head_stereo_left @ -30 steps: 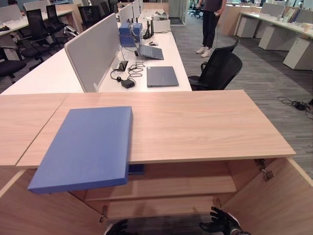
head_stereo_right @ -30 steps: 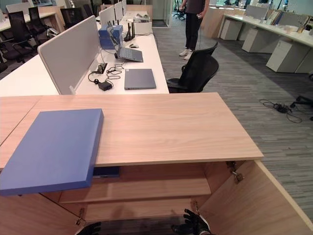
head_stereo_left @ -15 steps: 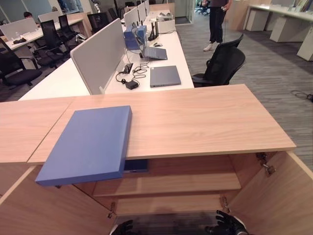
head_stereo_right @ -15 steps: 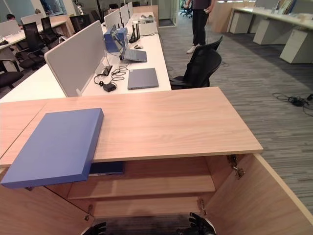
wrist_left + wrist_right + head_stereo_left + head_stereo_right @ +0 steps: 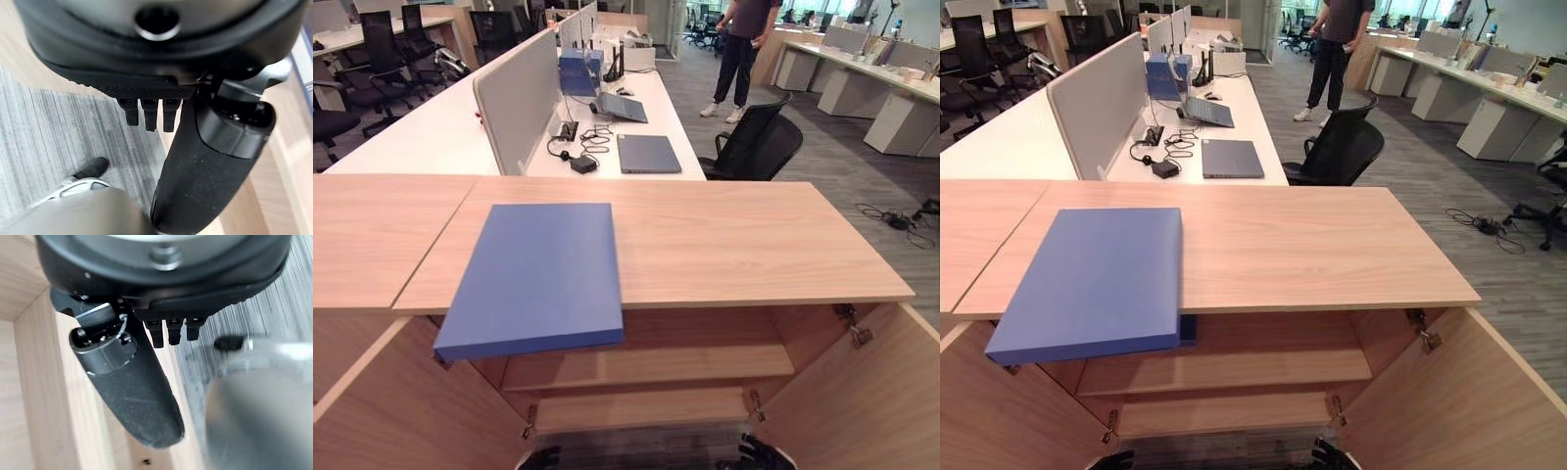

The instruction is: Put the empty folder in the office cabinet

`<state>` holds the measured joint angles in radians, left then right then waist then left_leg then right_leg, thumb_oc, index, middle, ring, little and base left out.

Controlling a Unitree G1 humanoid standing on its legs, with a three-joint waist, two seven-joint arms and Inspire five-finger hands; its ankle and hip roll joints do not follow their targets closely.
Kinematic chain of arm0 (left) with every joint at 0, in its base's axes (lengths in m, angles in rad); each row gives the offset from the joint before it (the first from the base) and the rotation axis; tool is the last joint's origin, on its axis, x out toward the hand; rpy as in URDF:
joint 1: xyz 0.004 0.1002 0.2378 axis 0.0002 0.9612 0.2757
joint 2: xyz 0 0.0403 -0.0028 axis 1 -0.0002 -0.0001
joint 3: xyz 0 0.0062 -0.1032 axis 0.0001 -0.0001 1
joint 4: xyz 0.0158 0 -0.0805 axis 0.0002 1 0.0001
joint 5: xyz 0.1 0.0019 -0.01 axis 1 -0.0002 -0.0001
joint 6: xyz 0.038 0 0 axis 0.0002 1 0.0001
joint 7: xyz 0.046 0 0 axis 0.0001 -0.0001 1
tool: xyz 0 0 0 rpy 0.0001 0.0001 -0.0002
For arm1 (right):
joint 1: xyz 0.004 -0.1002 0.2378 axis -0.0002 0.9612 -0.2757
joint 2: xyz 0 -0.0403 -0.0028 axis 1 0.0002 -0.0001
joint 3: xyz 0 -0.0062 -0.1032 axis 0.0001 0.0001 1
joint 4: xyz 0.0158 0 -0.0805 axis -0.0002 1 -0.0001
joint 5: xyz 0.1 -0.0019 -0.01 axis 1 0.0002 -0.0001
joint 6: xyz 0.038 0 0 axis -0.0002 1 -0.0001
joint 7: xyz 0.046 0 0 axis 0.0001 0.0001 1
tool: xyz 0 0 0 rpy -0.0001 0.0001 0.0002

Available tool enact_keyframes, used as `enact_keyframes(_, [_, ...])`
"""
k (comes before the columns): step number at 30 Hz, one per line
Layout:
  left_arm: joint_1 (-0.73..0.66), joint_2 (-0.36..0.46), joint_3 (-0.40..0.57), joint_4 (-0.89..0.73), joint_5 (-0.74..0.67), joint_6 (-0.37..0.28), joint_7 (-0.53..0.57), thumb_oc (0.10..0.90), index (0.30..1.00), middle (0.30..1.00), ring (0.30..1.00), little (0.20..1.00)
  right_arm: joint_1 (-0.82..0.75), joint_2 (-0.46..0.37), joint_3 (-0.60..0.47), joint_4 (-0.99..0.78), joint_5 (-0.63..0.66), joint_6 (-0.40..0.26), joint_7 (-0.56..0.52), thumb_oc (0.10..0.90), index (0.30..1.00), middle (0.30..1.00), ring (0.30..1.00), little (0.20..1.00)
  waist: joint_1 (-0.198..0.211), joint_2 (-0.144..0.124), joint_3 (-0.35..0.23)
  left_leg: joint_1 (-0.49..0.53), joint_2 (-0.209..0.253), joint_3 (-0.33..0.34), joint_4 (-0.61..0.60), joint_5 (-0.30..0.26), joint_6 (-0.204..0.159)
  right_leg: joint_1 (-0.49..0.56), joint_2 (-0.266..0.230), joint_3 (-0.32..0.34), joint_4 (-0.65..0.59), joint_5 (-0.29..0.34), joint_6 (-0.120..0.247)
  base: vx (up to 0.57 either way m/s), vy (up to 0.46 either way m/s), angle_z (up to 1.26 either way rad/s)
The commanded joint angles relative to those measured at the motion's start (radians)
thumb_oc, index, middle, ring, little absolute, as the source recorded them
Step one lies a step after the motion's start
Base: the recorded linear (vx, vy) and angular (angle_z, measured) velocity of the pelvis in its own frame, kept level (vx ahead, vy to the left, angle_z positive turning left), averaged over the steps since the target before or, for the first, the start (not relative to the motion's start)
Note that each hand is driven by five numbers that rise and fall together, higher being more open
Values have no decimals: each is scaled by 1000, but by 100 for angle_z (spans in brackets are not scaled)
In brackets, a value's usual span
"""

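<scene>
Both hands hang low before the open cabinet; the blue folder (image 5: pixel 536 276) lies on top.

Wrist views show the left hand (image 5: pixel 205 161) and right hand (image 5: pixel 132 382) holding nothing, fingers straight. The folder overhangs the cabinet top (image 5: pixel 744 240) edge above the shelves (image 5: pixel 1234 367). No readable writing. Beyond stand a desk (image 5: pixel 646 113), a laptop (image 5: pixel 1231 158) and a person (image 5: pixel 740 44).

The folder (image 5: pixel 536 277) is plain mid-blue. The counter (image 5: pixel 734 245) under it is light wood with fine straight grain, like the cabinet's doors (image 5: pixel 1435 406) and shelves (image 5: pixel 646 364). The floor (image 5: pixel 847 176) at two o'clock is grey, streaked in thin stripes. Both hands (image 5: pixel 195 161) (image 5: pixel 132 387) are black. The laptop (image 5: pixel 648 153) is slate grey.
</scene>
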<state>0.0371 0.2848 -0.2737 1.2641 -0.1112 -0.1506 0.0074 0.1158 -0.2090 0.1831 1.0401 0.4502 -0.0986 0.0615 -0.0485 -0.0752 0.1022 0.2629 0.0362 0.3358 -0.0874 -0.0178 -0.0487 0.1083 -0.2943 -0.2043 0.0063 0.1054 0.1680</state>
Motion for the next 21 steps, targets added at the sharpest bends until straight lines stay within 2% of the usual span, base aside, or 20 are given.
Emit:
enact_keyframes(1, [-67,-16,-5,-17,22,-39,3,800,900,900,900,900,-109,-71,0,-3,45,-43,-4,800,900,900,900,900,10,50,8,29,41,-31,0,-92,-49,-94,38,28,23,-42,60,-70,151,-5])
enact_keyframes(5, [-83,4,-5,-16,35,-40,5,800,900,900,900,900,-118,-46,7,-17,48,-43,-1,800,900,900,900,900,7,40,27,10,29,-24,0,-92,-42,-142,9,44,67,1,90,-129,152,-5])
enact_keyframes(7, [-93,26,-11,-20,49,-39,3,800,900,900,900,900,-125,-39,25,-36,45,-44,1,800,900,900,900,900,8,52,52,-11,39,-11,0,-77,-29,-154,27,48,149,-53,88,-226,187,-5])
enact_keyframes(8, [-94,27,-11,-20,49,-38,3,800,900,900,900,900,-126,-38,25,-36,45,-44,1,800,900,900,900,900,8,50,49,-16,38,-11,0,-73,-29,-158,26,49,147,-49,88,-132,133,-5])
enact_keyframes(9, [-97,32,-14,-21,50,-39,6,800,900,900,900,900,-125,-38,30,-44,47,-45,3,800,900,900,900,900,10,54,56,-20,39,-9,0,-68,-21,-147,41,55,188,-77,81,-100,90,-5])
enact_keyframes(13, [-94,39,-14,-27,42,-43,13,800,900,900,900,900,-106,-31,46,-68,48,-54,2,800,900,900,900,900,28,51,29,-59,32,-8,0,-46,1,-104,112,93,256,-157,55,-96,94,-3])
enact_keyframes(15, [-92,36,-7,-31,32,-45,19,800,900,900,900,900,-105,-31,52,-73,51,-59,-6,800,900,900,900,900,53,31,-2,-86,25,-5,0,-40,-1,-37,117,93,153,-177,41,-32,-26,5])
enact_keyframes(16, [-91,36,-7,-32,32,-45,19,800,900,900,900,900,-104,-31,52,-73,51,-59,-6,800,900,900,900,900,53,30,-2,-86,24,-6,0,-41,-1,-34,117,92,149,-176,41,-5,-60,-7])
enact_keyframes(17, [-87,26,-5,-32,31,-47,24,800,900,900,900,900,-108,-34,57,-72,56,-60,-6,800,900,900,900,900,62,25,-20,-92,28,-4,0,-38,-4,-9,115,103,82,-175,36,15,-52,-4])
enact_keyframes(21, [-87,11,-17,-47,24,-50,28,800,900,900,900,900,-116,-44,74,-108,53,-60,-6,800,900,900,900,900,69,25,-22,-92,39,-16,0,-25,-11,6,122,93,60,-179,27,-2,-55,-13])
